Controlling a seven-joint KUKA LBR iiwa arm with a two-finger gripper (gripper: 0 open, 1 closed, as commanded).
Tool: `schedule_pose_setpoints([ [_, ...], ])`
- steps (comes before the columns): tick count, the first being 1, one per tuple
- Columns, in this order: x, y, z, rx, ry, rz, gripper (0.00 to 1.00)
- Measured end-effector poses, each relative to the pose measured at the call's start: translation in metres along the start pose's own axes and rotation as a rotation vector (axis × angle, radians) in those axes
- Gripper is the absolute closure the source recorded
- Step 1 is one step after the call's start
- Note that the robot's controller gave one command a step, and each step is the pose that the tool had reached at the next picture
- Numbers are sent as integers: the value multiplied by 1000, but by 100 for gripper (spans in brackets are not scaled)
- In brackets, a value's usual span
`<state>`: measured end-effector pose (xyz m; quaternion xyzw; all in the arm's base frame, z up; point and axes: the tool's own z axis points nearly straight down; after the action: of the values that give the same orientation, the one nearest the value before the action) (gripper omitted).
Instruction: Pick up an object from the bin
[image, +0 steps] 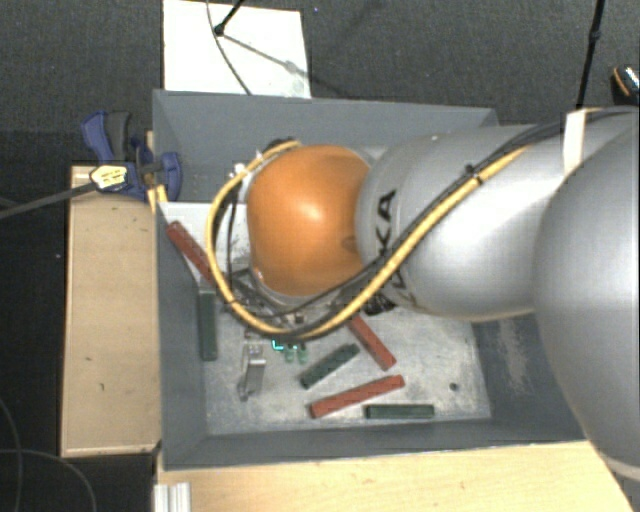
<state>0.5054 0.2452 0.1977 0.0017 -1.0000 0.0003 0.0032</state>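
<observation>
Setting: grey metal bin (180, 400) with a speckled floor, set in a dark surround

Gripper (252, 372): found low over the floor, left of centre, below the orange wrist cover (300, 220). Whether it is open or closed cannot be told, and nothing is seen held.

Nearest things: left-wall green bar (207, 325), laid along the bin's left side, just beside the gripper. Slanted green bar (328, 365), near on its other side.

Further out: long red-brown bar (356, 395) and front green bar (400, 410), laid by the front wall. Short red-brown bar (373, 343), partly under the arm. Leaning red-brown bar (188, 250), at the upper left wall.

Step judged: positioning ahead of a grasp; no pick is made yet

Next move judged: one bar is to be straddled across its narrow width, clear of the wall, then closed upon and lifted
</observation>
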Motion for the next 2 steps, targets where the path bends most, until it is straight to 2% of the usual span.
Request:
schedule_pose_setpoints([
  [1, -5, -80, 41, 2, -6, -164, 0],
  [2, -3, -150, 120, 3, 0, -144, 0],
])
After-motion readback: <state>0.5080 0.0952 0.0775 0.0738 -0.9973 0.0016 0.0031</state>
